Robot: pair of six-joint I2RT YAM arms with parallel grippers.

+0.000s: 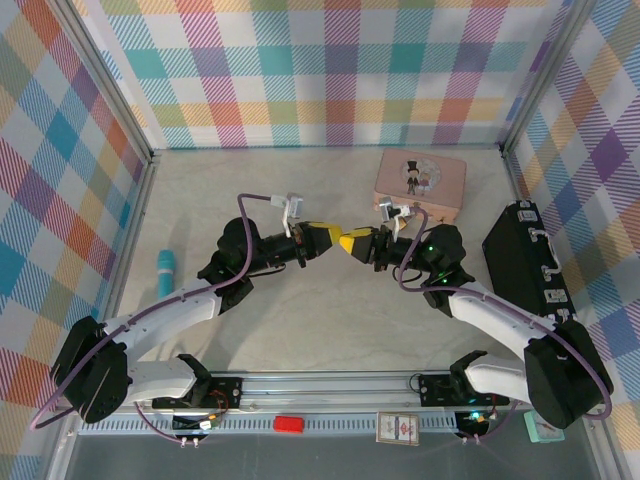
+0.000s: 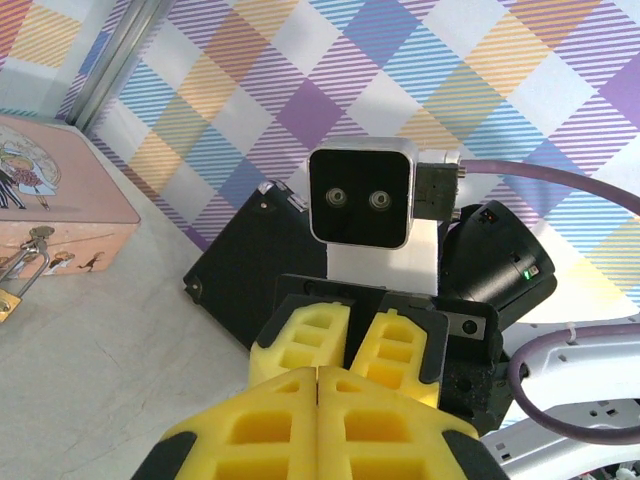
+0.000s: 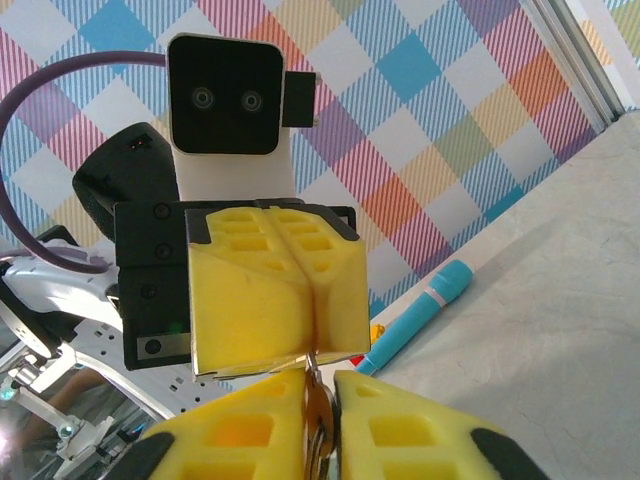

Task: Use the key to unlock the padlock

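Low in the right wrist view, the right gripper is closing on the key. The key's tip touches the seam of the left gripper, whose fingers are pressed together. The padlock sits against the pink tin at the far left edge of the left wrist view, well apart.

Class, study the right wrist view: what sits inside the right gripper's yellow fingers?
A thin grey metal strip, apparently the key, between the right gripper's closing fingers, its top meeting the shut left gripper. The pads cover its lower part.
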